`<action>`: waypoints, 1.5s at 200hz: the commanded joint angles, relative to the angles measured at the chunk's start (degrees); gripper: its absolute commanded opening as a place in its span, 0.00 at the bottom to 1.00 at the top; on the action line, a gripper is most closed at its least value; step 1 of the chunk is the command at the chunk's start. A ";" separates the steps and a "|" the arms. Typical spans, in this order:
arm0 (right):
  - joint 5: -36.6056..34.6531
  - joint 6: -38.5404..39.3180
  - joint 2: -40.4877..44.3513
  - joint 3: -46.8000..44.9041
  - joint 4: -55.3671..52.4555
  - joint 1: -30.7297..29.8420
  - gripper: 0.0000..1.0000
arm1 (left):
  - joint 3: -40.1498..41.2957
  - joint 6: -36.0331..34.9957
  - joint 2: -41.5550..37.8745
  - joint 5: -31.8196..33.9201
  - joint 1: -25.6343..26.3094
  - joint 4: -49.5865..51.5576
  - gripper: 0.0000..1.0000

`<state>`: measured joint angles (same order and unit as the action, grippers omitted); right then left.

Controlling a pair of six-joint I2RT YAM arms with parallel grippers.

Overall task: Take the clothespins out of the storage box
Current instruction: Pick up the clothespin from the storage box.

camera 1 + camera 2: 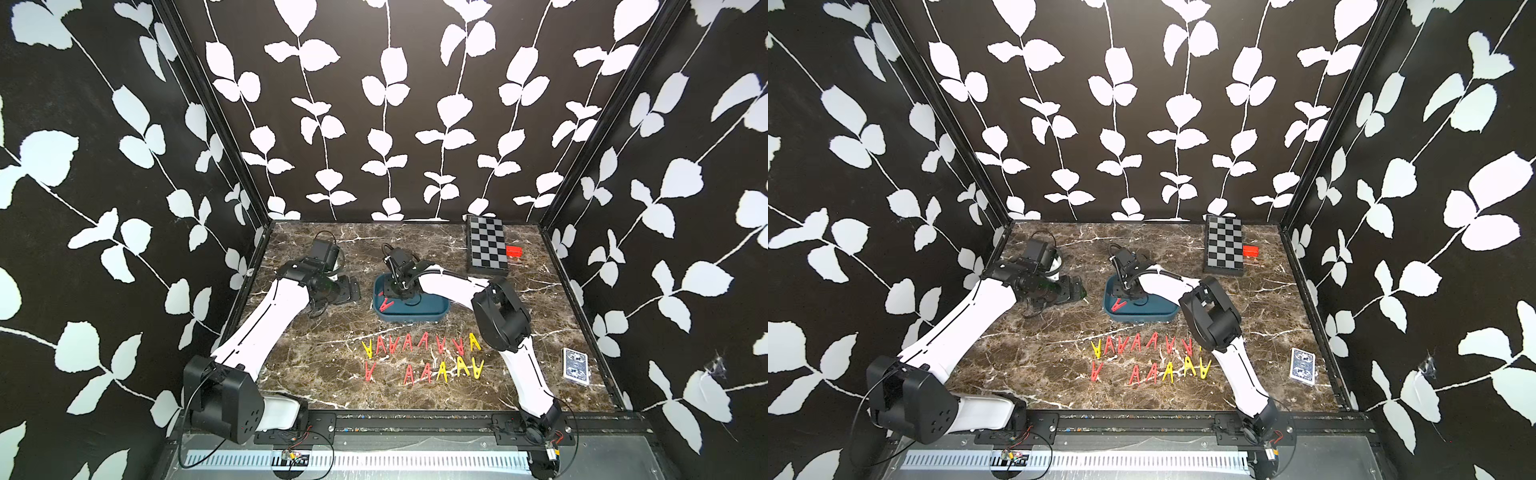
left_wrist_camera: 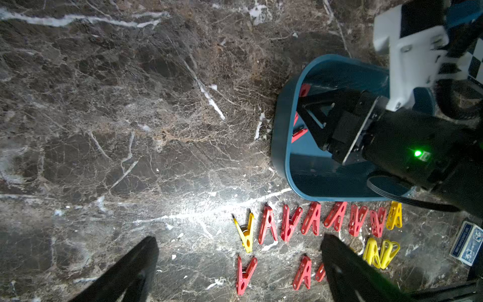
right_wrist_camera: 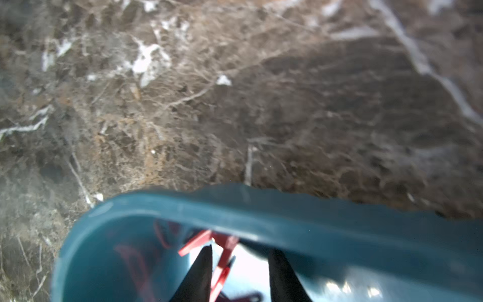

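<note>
Right wrist view, blurred: right gripper (image 3: 240, 249) is down inside the storage box (image 3: 339, 224), close to its end wall. Jaws are narrow but parted. A red clothespin (image 3: 226, 251) stands between them, close against one finger (image 3: 201, 272), with a gap on the other side. It probably touches on the near side; the blur won't confirm it. Both top views hide the fingertips under the wrist and show only a red V at the box's left end. Left wrist view shows the spread of the left gripper (image 2: 239, 239): jaws wide, holding nothing.

Other clothespins (image 1: 419, 345) lie in two rows on the table (image 1: 316, 374) in front of the box, red and yellow mixed. The top is dark brown marble with white veins. Walls are black with a white leaf print. Checkerboard box (image 1: 486, 245) sits back right, with a small red block (image 1: 514, 251) just beside it. Card deck (image 1: 575, 365) lies front right.

Right arm: elbow raised, forearm reaching leftward over the box, wrist tipped down. Left arm: stretched forward, gripper low, left of the box and apart from it.
</note>
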<state>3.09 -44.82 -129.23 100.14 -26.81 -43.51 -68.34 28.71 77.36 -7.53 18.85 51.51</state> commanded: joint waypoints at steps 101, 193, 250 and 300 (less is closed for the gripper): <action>-4.72 1.96 -0.10 2.43 -10.11 -1.76 0.28 | 1.02 -0.41 -2.36 -1.96 -1.44 0.61 0.99; -7.90 1.99 5.10 0.45 -10.06 -2.18 0.00 | 5.94 0.98 -8.46 -2.47 -1.55 0.75 0.99; -10.02 0.47 13.87 -4.66 -11.51 -3.68 0.00 | 10.08 1.22 -12.91 -3.85 -1.57 -0.95 0.99; -11.85 -4.13 21.27 -11.87 -11.96 -8.75 0.00 | 11.58 -0.02 -16.04 -3.59 -1.55 -1.00 0.99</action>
<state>-6.72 -45.23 -110.72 91.33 -36.95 -49.39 -57.36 29.54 63.44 -11.14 17.78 50.83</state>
